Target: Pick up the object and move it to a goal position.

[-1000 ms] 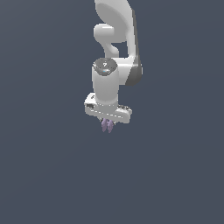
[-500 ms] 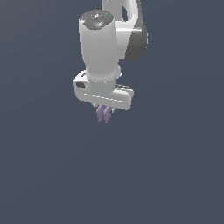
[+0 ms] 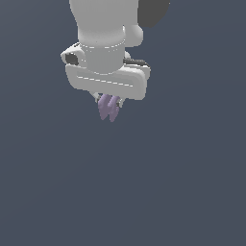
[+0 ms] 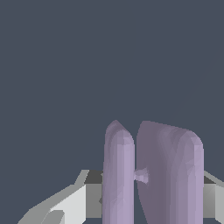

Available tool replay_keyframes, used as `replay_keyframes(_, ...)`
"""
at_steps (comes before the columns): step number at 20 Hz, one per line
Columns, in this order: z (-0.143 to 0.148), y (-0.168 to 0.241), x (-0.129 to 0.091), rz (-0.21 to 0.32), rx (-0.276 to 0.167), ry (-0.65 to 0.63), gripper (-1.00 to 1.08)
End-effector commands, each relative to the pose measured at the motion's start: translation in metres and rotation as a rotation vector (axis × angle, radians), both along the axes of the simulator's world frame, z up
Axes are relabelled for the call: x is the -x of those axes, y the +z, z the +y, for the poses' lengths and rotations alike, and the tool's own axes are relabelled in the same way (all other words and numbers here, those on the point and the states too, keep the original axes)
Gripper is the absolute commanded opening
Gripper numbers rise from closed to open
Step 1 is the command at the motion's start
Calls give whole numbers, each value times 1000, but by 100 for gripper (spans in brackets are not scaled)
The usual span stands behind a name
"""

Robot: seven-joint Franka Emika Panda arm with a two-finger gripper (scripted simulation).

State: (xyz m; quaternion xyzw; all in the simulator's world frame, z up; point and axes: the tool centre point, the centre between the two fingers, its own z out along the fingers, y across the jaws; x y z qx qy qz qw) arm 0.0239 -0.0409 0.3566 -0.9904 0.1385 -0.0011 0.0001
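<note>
The object [image 3: 108, 108] is a small lilac piece that hangs just under the white hand. It shows as two slanted slivers side by side. My gripper [image 3: 109, 101] is shut on the object, and its short white fingers [image 3: 119, 101] press it from both sides. In the wrist view the object [image 4: 120, 175] fills the foreground as two upright lilac slabs joined by a small pin. White fingers [image 4: 72, 202] flank these slabs. The upper arm is cut off by the frame's edge.
A plain dark slate-blue background surrounds the arm in both views. No table, marker or other item shows.
The hand has grown much larger in the exterior view and has shifted up in the frame. The lilac object stays clamped between the fingers throughout.
</note>
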Motion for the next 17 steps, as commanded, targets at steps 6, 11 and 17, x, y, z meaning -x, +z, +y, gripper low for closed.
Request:
replay_keyframes(6, -4, 45, -8, 2, 0, 0, -100)
replay_keyframes(11, -6, 59, -11, 2, 0, 0, -100)
replay_keyframes(17, -6, 64, -13, 2, 0, 0, -100)
